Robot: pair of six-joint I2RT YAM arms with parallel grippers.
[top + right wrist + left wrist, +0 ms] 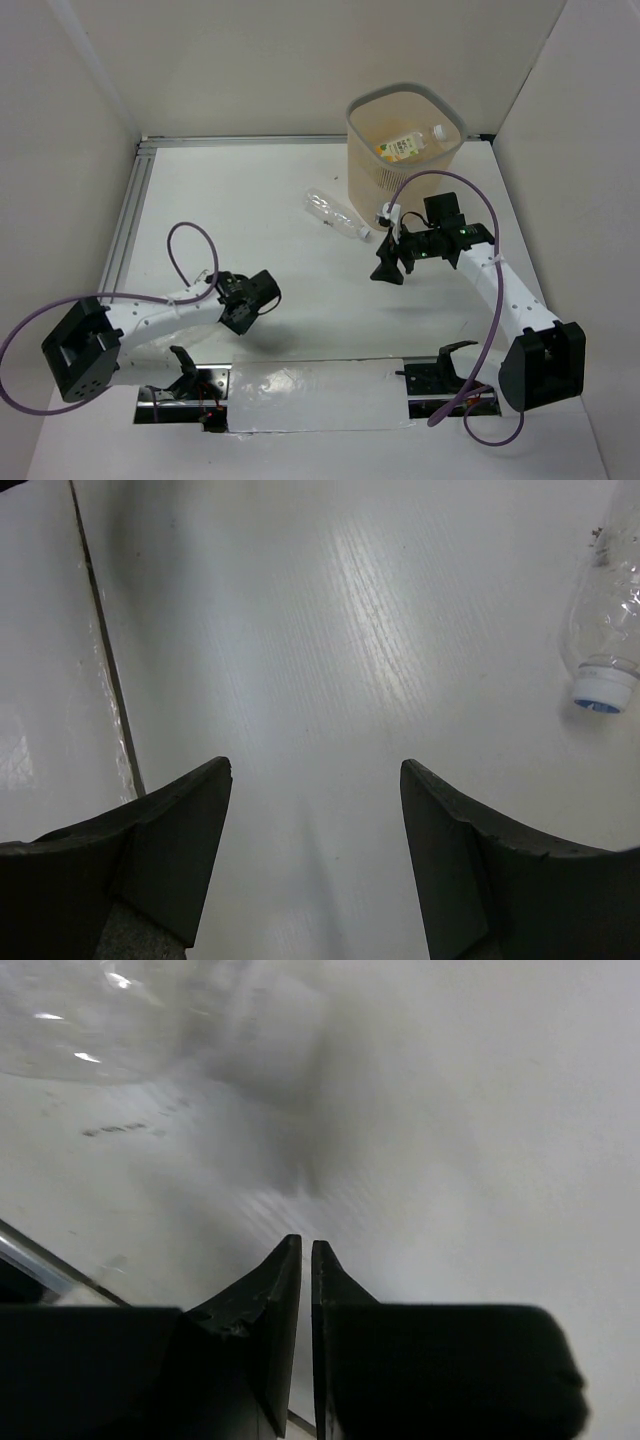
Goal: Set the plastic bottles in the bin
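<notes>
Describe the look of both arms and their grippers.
The left arm and right arm have white links with rows of small holes, black boxy joints and a looping purple cable each. The left gripper and right gripper have matte black, wedge-shaped fingers tapering to tips.

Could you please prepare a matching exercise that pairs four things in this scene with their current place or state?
Column A
1. clear crinkly unlabelled plastic bottle
2. yellow-green labelled plastic bottle
3. left fingers
4. right fingers

Column B
a. spread apart, nothing between them
b. lying on the white table
c. inside the tall beige plastic bin
d. closed together, empty

Pairs: 1-b; 2-c; 3-d; 4-a
</notes>
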